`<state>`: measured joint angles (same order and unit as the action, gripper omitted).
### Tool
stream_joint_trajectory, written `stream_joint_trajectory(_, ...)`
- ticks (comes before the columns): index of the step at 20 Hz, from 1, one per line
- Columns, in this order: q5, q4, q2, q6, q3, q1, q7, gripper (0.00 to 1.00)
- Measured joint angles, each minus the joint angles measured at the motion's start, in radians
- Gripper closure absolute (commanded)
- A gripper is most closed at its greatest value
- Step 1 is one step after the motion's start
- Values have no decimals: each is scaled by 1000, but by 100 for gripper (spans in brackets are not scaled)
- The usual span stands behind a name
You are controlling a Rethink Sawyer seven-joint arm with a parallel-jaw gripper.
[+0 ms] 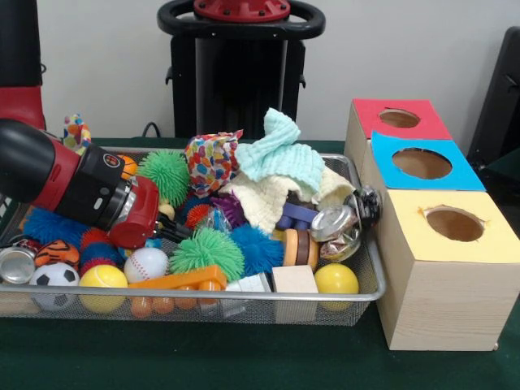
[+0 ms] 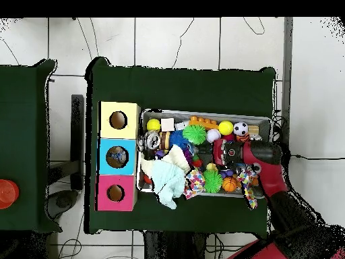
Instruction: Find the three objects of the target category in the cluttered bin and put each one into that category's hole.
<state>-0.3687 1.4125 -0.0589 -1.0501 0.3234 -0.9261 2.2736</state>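
arm pose: the red and black arm (image 1: 49, 175) is seen coming in from the left edge of the front view, tilted down into the bin, with its red end piece buried among the toys.
gripper: the gripper (image 1: 166, 230) is pushed low into the clutter, just beside a green spiky ball (image 1: 207, 250) and a baseball (image 1: 146, 264); dark tips can only just be made out.
fingers: honestly can't be told whether they're spread or clamped, the toys hide too much.
bin: a wire mesh bin (image 1: 268, 299) is set on the green tabletop (image 1: 244, 357), packed full. Along the near wall a soccer ball (image 1: 54, 279), two yellow balls (image 1: 103, 278) (image 1: 336, 279), an orange plastic piece (image 1: 179, 280) and a wooden cube (image 1: 294, 279) are lined up.
cloths: a mint knit cloth (image 1: 280, 150) is draped over a cream one (image 1: 268, 199), next to a colourful patterned cloth (image 1: 211, 161).
holes: a wooden box (image 1: 439, 296) stands just beside the bin's right wall, topped with a red (image 1: 398, 119), a blue (image 1: 422, 163) and a yellow (image 1: 455, 224) panel, one round hole each.
target objects: which three are meant can't be picked out; one object is already in the blue hole.
writing: nothing readable on anything.
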Motion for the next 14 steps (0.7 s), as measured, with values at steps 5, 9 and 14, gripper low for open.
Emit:
stream_joint_trajectory(5, -5, 0, 0, 0, 1, 0, 0, 100)
stream_joint_trajectory(9, -9, 0, 0, 0, 2, 0, 0, 100)
stream_joint_trajectory(14, -17, 0, 0, -16, 2, 0, 0, 100)
